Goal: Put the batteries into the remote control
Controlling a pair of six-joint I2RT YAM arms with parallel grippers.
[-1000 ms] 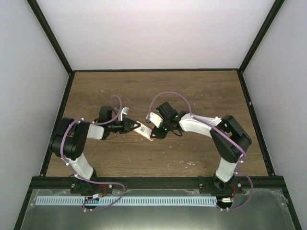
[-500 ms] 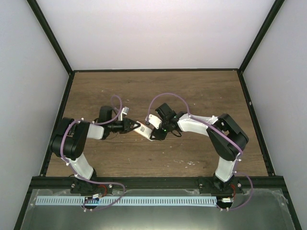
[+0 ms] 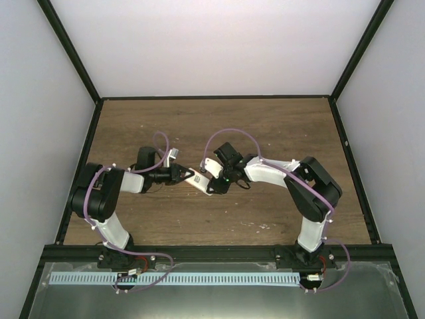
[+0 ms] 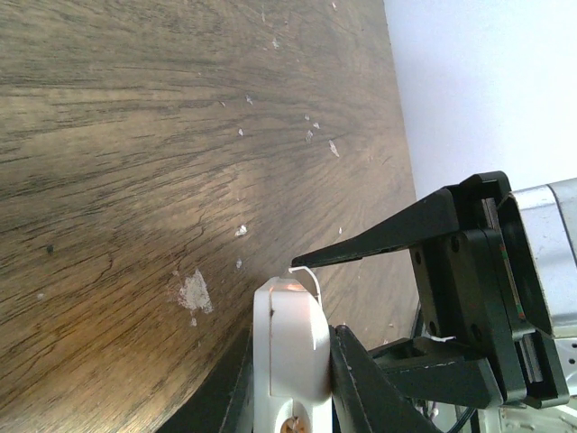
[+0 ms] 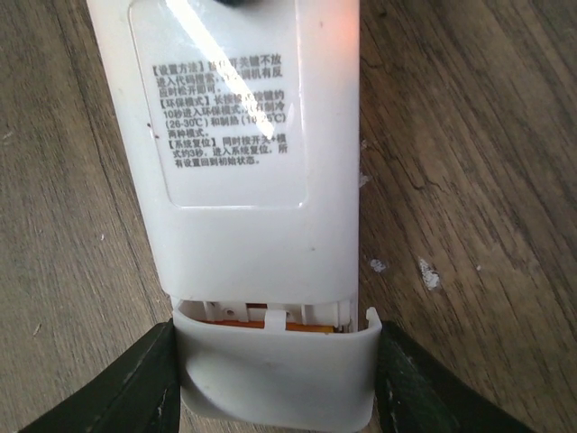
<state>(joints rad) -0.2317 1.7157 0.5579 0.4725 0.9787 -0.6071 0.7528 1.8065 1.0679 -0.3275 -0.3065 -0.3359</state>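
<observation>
The white remote control (image 5: 252, 135) is held above the table, label face toward the right wrist camera. My left gripper (image 3: 188, 176) is shut on its far end; the left wrist view shows the remote's edge (image 4: 288, 352) pinched between the black jaws. My right gripper (image 5: 275, 390) is shut on the loose white cover piece (image 5: 275, 379), which sits against the open battery compartment. A narrow gap remains, and the orange batteries (image 5: 270, 326) show through it. From above, the cover (image 3: 210, 189) meets the remote (image 3: 198, 180) between both grippers.
Brown wooden table (image 3: 265, 126) with pale crumbs and specks (image 5: 429, 273) near the remote. Black frame posts and white walls enclose the table. The right arm's finger (image 4: 388, 239) reaches over the remote's tip in the left wrist view.
My right gripper has shifted slightly left with the cover, narrowing the gap at the remote's end. The left gripper and remote have barely moved.
</observation>
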